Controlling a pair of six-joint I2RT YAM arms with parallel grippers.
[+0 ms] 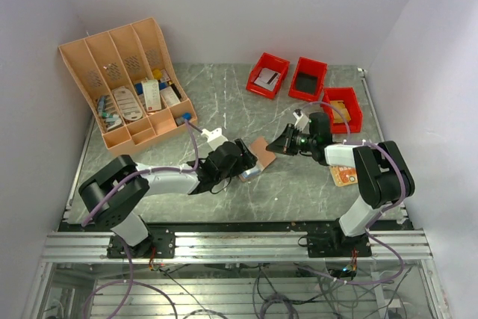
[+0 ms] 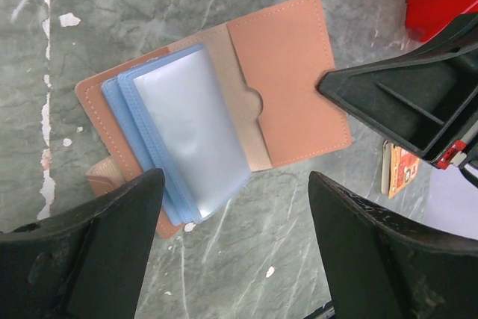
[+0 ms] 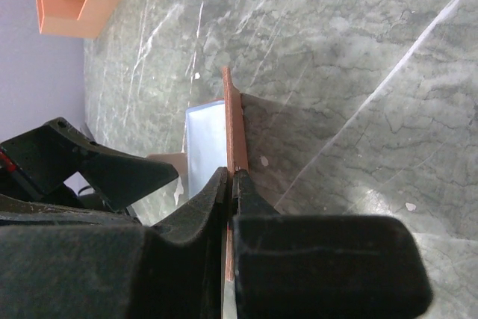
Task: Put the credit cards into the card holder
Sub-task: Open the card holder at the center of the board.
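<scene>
The tan card holder (image 1: 261,156) lies open on the table centre. In the left wrist view its right flap (image 2: 287,87) and blue clear sleeves (image 2: 187,125) show. My right gripper (image 1: 275,147) is shut on the flap's right edge, seen edge-on in the right wrist view (image 3: 233,125) between the closed jaws (image 3: 231,173); it also shows in the left wrist view (image 2: 328,84). My left gripper (image 2: 235,181) is open and empty just above the holder's near-left side (image 1: 243,166). One orange credit card (image 1: 343,175) lies on the table by the right arm, and it shows in the left wrist view (image 2: 399,173).
An orange slotted organiser rack (image 1: 127,84) stands at the back left. Three red bins sit at the back right: one (image 1: 267,75) holds a card, one (image 1: 307,78) looks dark inside, one (image 1: 342,108) holds a yellowish card.
</scene>
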